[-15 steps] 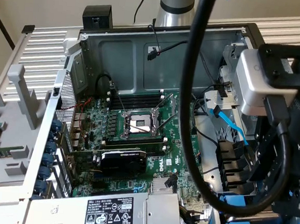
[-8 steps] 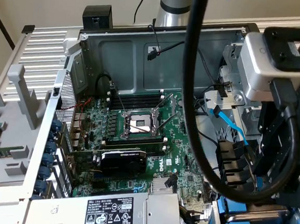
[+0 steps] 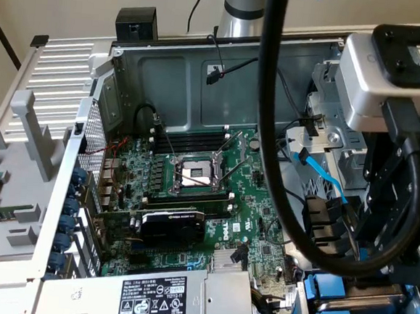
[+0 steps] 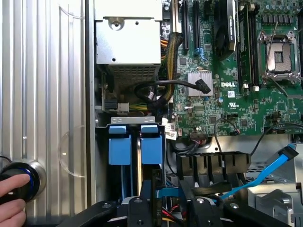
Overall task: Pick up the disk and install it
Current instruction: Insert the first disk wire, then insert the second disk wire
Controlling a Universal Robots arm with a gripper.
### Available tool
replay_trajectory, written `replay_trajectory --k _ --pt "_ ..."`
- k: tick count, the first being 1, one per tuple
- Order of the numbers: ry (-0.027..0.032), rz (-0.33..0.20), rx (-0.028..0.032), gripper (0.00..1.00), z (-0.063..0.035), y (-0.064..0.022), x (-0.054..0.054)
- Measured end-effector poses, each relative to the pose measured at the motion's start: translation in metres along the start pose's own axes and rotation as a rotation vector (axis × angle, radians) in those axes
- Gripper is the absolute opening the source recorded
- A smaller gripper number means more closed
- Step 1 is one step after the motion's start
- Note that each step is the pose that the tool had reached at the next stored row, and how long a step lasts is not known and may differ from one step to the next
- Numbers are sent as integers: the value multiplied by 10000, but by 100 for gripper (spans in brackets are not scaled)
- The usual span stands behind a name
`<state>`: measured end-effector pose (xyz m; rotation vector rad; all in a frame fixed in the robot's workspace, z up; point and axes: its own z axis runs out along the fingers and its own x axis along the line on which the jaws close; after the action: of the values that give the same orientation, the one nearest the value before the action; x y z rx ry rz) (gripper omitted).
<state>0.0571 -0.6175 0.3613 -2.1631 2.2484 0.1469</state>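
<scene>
The disk sits upright in the drive bay at the case's corner. It shows as bright blue carrier rails beside a second blue carrier, and as blue rails at the exterior view's lower right. My gripper hangs right over the bay. Its black fingers stand apart with only cables showing between them, one finger close against the disk's blue carrier. The jaws are open and grip nothing.
A person's hand rests on a round blue-ringed button outside the case wall. The grey power-supply box, motherboard, a blue SATA cable and thick black arm cables crowd the bay.
</scene>
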Motion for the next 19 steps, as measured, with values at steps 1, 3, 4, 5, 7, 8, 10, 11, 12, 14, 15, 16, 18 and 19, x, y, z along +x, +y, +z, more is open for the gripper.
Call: replay_trajectory --k 1,3,4,5,7,8,10,11,12,14,15,16,18,19 --pt "0 -1 0 36 0 0 0" --pt "-2 0 0 36 -1 0 0" --pt "-4 -1 0 36 -2 0 0" --pt "-11 -1 0 36 -2 0 -1" --pt "-13 0 0 36 -2 -1 0" --pt "-13 -1 0 36 -2 -1 0" --pt "-14 -3 0 36 -1 -2 -1" --pt "-13 -4 0 36 -1 -1 -1" --pt "-13 -6 -1 36 -1 -2 -1" --pt "-12 -14 -1 36 -2 -6 -2" --pt "-11 -19 -1 36 -2 -12 -3" --pt "-12 -21 -2 36 -2 -20 -4" --pt "-10 -35 -3 35 -5 -45 -9" --pt "-9 -66 -5 28 -6 -55 -10"
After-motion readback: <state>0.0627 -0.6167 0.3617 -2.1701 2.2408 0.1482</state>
